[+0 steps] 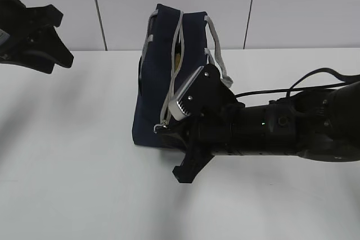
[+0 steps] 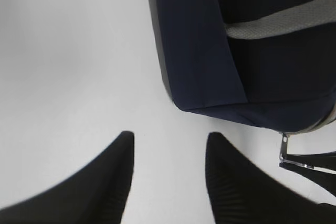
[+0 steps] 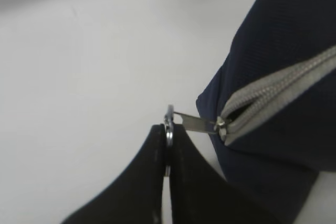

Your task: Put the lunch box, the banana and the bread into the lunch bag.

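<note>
I am pinching the ring pull (image 3: pixel 169 124) of the lunch bag (image 1: pixel 160 82) between my right fingers (image 3: pixel 168 145). My left fingers (image 2: pixel 169 153) are hanging half-spread above the white worktop (image 1: pixel 73 155), bag centred, pale panelled wall (image 1: pixel 169 4) behind.

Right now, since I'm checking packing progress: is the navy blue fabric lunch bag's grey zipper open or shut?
Open: the grey zipper gapes behind its slider, and the navy blue fabric lunch bag shows a gap on top.
</note>
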Tool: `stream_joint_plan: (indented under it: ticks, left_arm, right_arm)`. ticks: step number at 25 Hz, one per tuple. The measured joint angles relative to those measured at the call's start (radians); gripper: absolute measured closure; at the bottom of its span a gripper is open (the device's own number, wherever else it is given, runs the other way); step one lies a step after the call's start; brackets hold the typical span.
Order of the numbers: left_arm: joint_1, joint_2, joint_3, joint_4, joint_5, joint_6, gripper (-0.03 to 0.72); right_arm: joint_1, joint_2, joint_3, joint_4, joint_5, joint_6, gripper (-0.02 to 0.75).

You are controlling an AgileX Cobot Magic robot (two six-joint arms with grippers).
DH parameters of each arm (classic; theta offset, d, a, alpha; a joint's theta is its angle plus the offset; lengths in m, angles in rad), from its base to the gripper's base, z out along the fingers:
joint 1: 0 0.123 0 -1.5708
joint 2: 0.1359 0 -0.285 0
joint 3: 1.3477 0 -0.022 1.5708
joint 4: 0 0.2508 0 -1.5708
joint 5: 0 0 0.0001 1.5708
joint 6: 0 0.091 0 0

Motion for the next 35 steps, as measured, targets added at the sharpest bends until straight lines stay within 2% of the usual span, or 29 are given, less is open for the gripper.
stream_joint_plan:
  ticks: [5, 10, 14, 20, 24, 35]
  left_arm:
    - [0.000, 0.000, 0.000, -0.001, 0.000, 0.000, 0.363]
    - [0.000, 0.000, 0.000, -0.002, -0.003, 0.002, 0.363]
    - [0.000, 0.000, 0.000, -0.004, -0.018, 0.008, 0.368]
    - [0.000, 0.000, 0.000, -0.009, -0.022, 0.024, 0.370]
    - [0.000, 0.000, 0.000, -0.022, -0.023, 0.034, 0.370]
    - [0.000, 0.000, 0.000, -0.130, -0.025, 0.145, 0.377]
  right_arm:
    - [-0.006, -0.023, -0.011, -0.007, 0.000, 0.000, 0.754]
    - [-0.067, -0.047, -0.035, -0.021, -0.039, 0.038, 0.754]
    - [-0.103, -0.049, -0.083, -0.125, -0.079, 0.145, 0.754]
    - [-0.104, -0.049, -0.187, -0.346, -0.089, 0.331, 0.754]
    - [-0.104, -0.049, -0.245, -0.449, -0.097, 0.428, 0.754]
    - [-0.104, -0.074, -0.303, -0.481, -0.006, 0.497, 0.754]
